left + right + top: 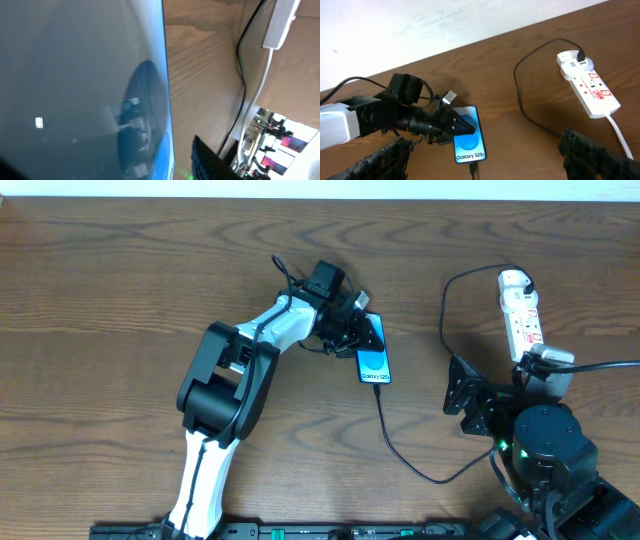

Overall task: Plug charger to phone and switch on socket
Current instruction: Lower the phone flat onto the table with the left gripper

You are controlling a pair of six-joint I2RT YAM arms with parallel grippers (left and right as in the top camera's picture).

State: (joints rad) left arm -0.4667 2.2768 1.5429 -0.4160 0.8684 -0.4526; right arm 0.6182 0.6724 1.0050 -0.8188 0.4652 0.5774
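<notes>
The phone [373,363] lies flat on the wooden table, its blue screen up and reading "Galaxy S25+" [468,140]. The charger's thin black cable [400,455] runs from its small tip, seated in the phone's near end [471,170], round to a black plug [580,59] in the white socket strip [520,310]. My left gripper [355,330] sits over the phone's far end. In the left wrist view, one finger [200,160] stands apart from the phone's edge [167,100]. My right gripper [487,162] hovers open and holds nothing, between phone and socket.
The socket's thick white cord [620,135] trails toward the near right, past my right arm [545,445]. The charger cable loops across the wood [520,95] between phone and strip. The table's far edge meets a white wall [470,20].
</notes>
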